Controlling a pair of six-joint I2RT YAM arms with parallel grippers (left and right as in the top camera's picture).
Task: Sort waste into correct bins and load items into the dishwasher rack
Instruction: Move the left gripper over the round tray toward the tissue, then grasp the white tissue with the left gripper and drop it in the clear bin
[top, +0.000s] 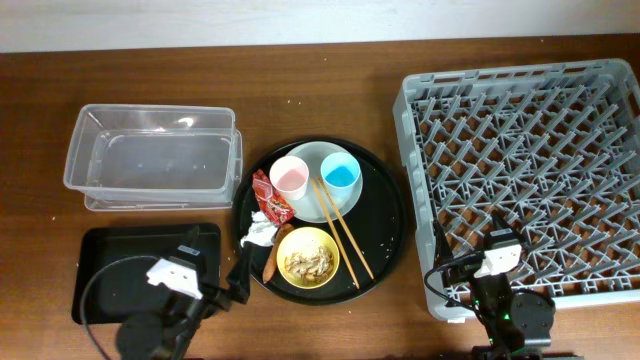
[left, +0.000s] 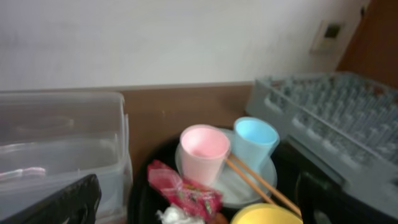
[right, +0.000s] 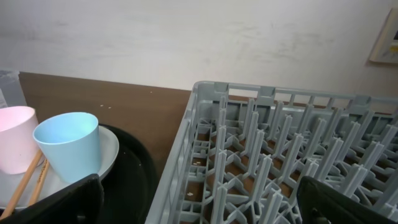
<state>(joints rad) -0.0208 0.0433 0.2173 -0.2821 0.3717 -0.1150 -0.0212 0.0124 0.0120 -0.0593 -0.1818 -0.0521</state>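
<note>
The step in hand looks like the first waste pick. The left arm's fingers (left: 62, 205) are spread wide with nothing between them, at the near-left rim of the round black tray (top: 385, 210) and just beside the crumpled white tissue (top: 258, 233). To do it well, the arm should come down with a finger on each side of the tissue. It should pinch high, so that the red wrapper (top: 270, 194) lying against it and the orange carrot-like piece (top: 272, 262) are not dragged along. It should also keep off the yellow bowl (top: 330, 268) just to the right. The right arm's fingers (right: 56, 202) are likewise released and empty, over the near edge of the dishwasher rack (top: 530, 150), well apart from the pick.

The clear plastic tub (top: 150, 160) at the far left of the worktop holds nothing. The shallow black tray (top: 110, 255) in front of it shows nothing either, though the left arm covers part of it. The rack's pegs are bare. The bowl holds beige food scraps (top: 308, 262). The pink cup (top: 289, 178) and blue cup (top: 340, 172) stand upright on the grey-green plate (top: 312, 208), both apparently empty. The chopsticks (top: 343, 232) run from the plate past the bowl.
</note>
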